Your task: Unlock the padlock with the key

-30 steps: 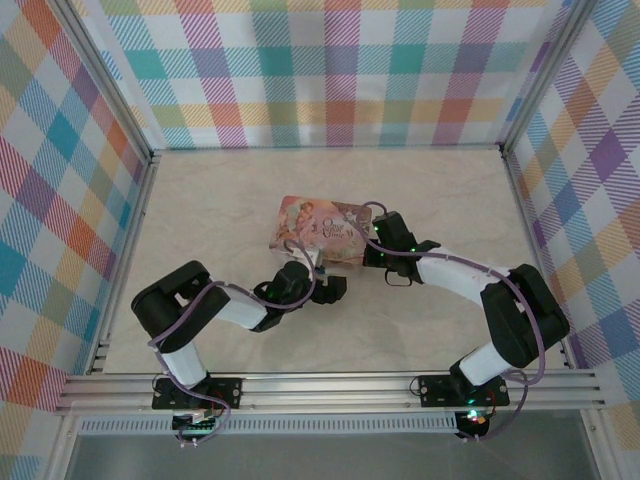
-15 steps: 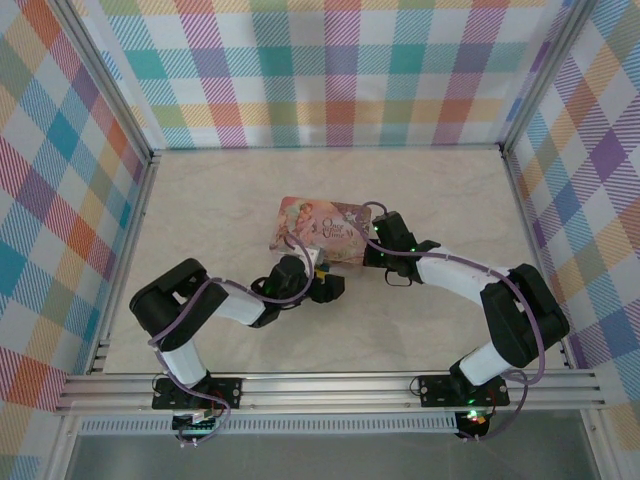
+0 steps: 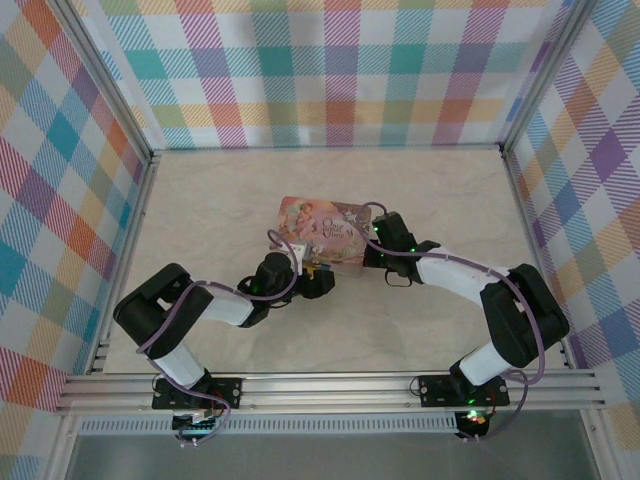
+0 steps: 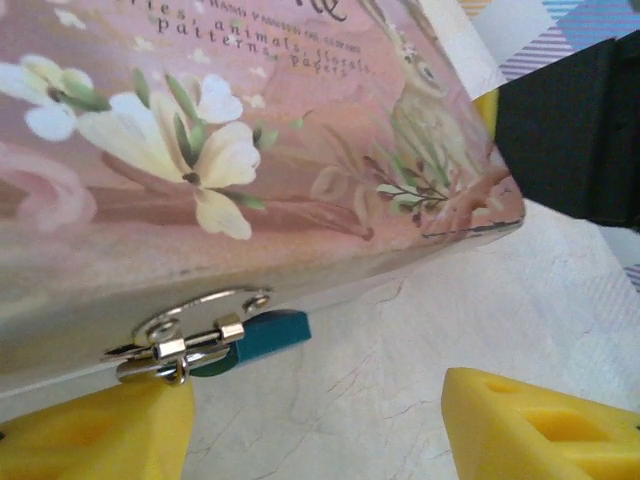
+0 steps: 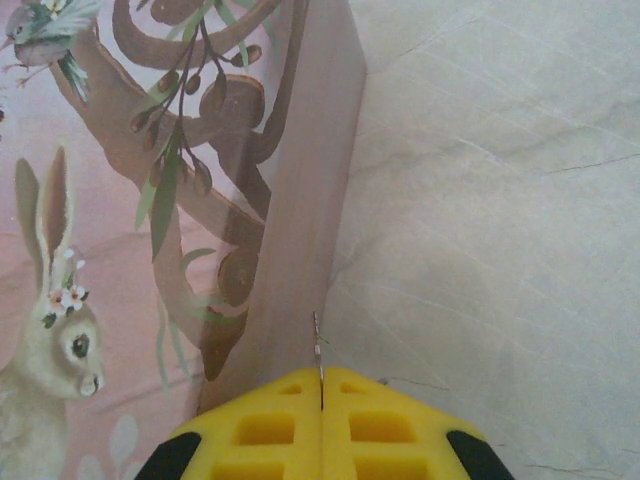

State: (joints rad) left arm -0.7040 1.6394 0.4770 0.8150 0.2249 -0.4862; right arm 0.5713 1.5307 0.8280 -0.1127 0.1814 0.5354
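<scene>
The pink-and-brown illustrated tin (image 3: 322, 230) lies mid-table. On its front wall is a metal hasp (image 4: 190, 335) with a teal piece (image 4: 268, 332) beside it. The teal piece is the padlock; the spot under the hasp is covered by a yellow finger (image 4: 90, 430) of my left gripper. That left gripper (image 4: 320, 430) (image 3: 316, 281) stands open at the tin's front edge, fingers far apart. My right gripper (image 5: 321, 375) (image 3: 376, 247) is shut at the tin's right side wall (image 5: 300, 220), with a thin metal key (image 5: 317, 345) held edge-on between its tips.
The marble-patterned tabletop (image 3: 220, 200) has free room to the left of and behind the tin. Checked walls enclose the table on three sides, and an aluminium rail (image 3: 330, 388) runs along the near edge.
My left arm has swung left and its gripper has moved in closer to the tin's front edge. The right arm and the tin have not moved.
</scene>
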